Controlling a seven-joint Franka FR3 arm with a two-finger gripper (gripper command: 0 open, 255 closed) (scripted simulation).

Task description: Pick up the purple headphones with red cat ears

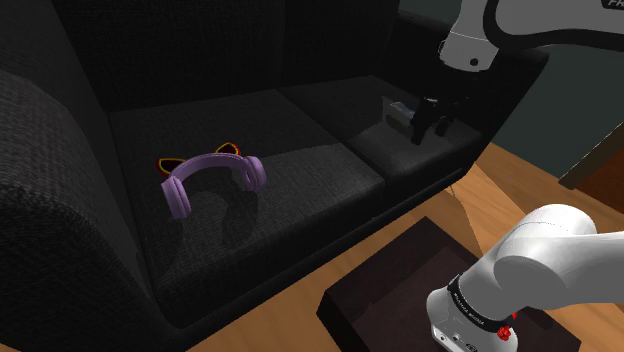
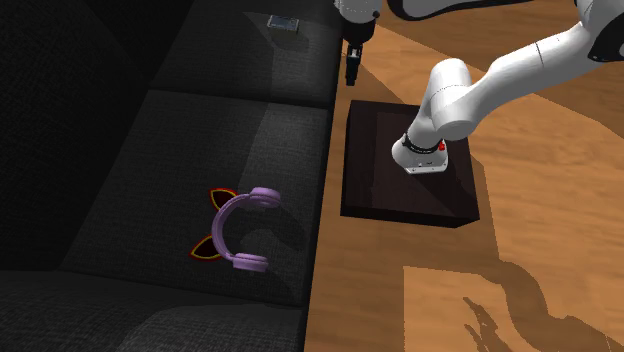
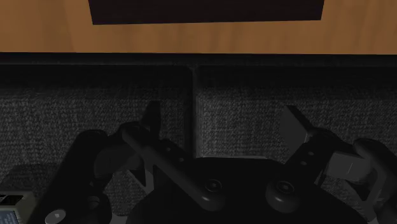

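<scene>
My gripper (image 1: 428,124) hangs released, its fingers (image 3: 151,119) standing apart with nothing between them. In the wrist view I look down on the dark sofa (image 1: 300,120), at the seam between two seat cushions, with the wooden floor (image 3: 38,32) beyond the front edge.

The headphones (image 1: 213,180) lie on the other seat cushion, toward the shoulder view's left, well apart from me. They have a purple band and cups, and dark ears outlined in red. A small grey box (image 1: 395,110) sits on the cushion close by my gripper; it is not what I am after.

As I judge it, none of the task is done yet. I have the whole approach left: cross over to the headphones, come down over the band, clench on it and lift.
</scene>
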